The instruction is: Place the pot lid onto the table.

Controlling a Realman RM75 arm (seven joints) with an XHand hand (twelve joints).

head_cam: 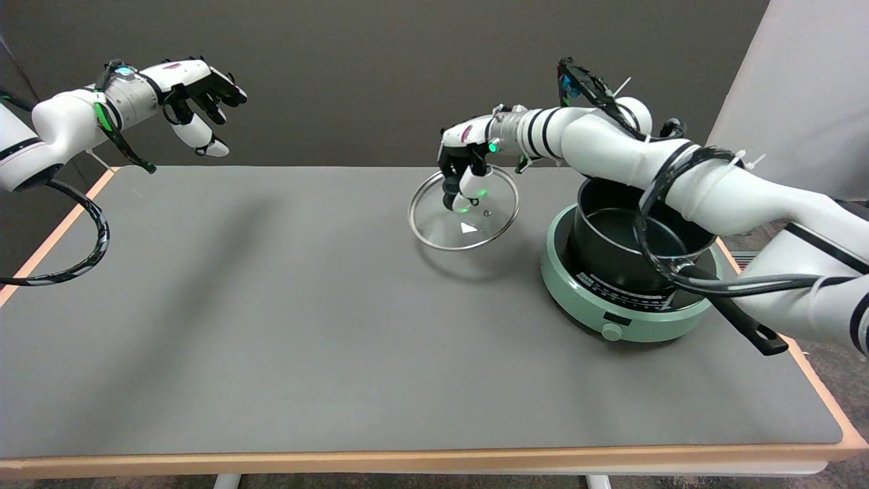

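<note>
The glass pot lid (464, 210) is gripped at its centre knob by the right hand (464, 173), whose fingers are closed around the knob from above. The lid is held tilted, with its metal rim seen as an oval, above the grey worktop (305, 326); a soft shadow is cast on the surface below it, and it cannot be told whether the lower edge touches the surface. The lid is placed to the left of the black pot (628, 234), a little apart from it. The pot is uncovered and is standing on a pale green induction cooker (614, 309), with its long black handle (743, 322) pointed toward the lower right. The right arm is stretched over the pot.
</note>
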